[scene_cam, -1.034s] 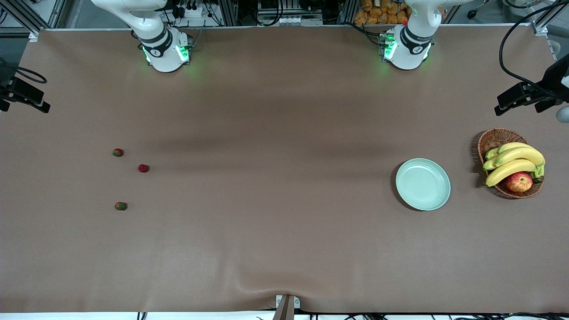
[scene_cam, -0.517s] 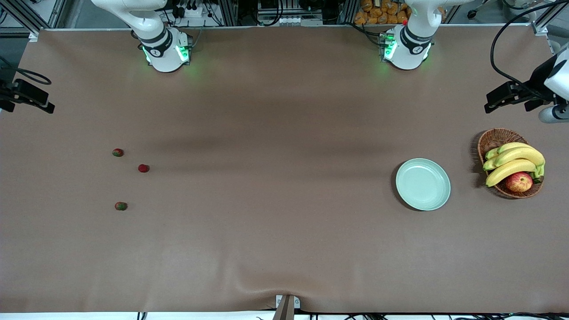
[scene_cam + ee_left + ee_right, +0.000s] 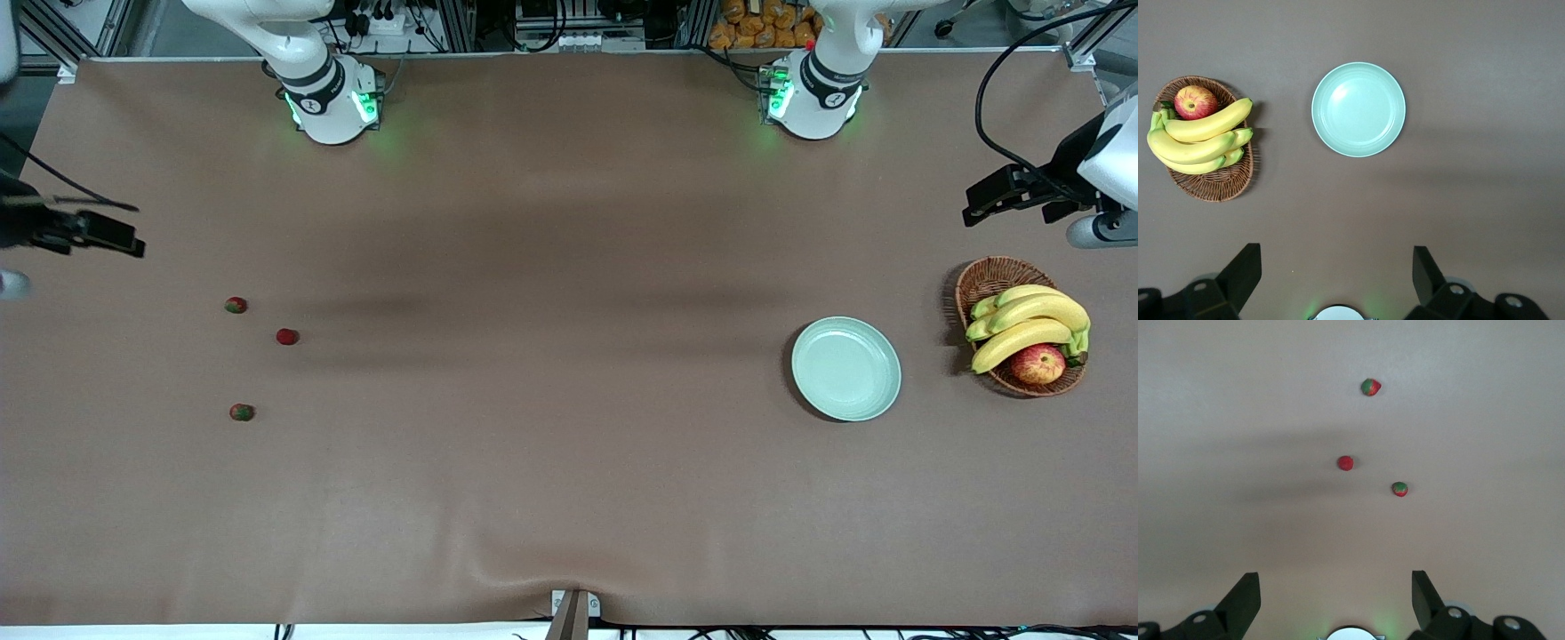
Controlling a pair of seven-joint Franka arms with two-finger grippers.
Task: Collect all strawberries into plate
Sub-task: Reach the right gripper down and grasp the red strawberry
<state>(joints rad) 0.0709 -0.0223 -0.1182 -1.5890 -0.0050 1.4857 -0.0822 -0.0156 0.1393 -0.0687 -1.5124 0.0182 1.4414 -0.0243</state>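
My left gripper (image 3: 1336, 270) and right gripper (image 3: 1335, 590) both hang fingers spread, three strawberries (image 3: 287, 336) loose on desk (image 3: 569, 489), plate (image 3: 845, 368) bare.

The left gripper (image 3: 1336, 267) hangs high at the right edge of the front view, fingers wide apart. The right gripper (image 3: 1335, 587) hangs high at the left edge, fingers also spread.

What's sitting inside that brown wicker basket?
The wicker basket holds a bunch of bananas and a red-yellow apple. The fruit covers most of its floor, so anything beneath cannot be seen.
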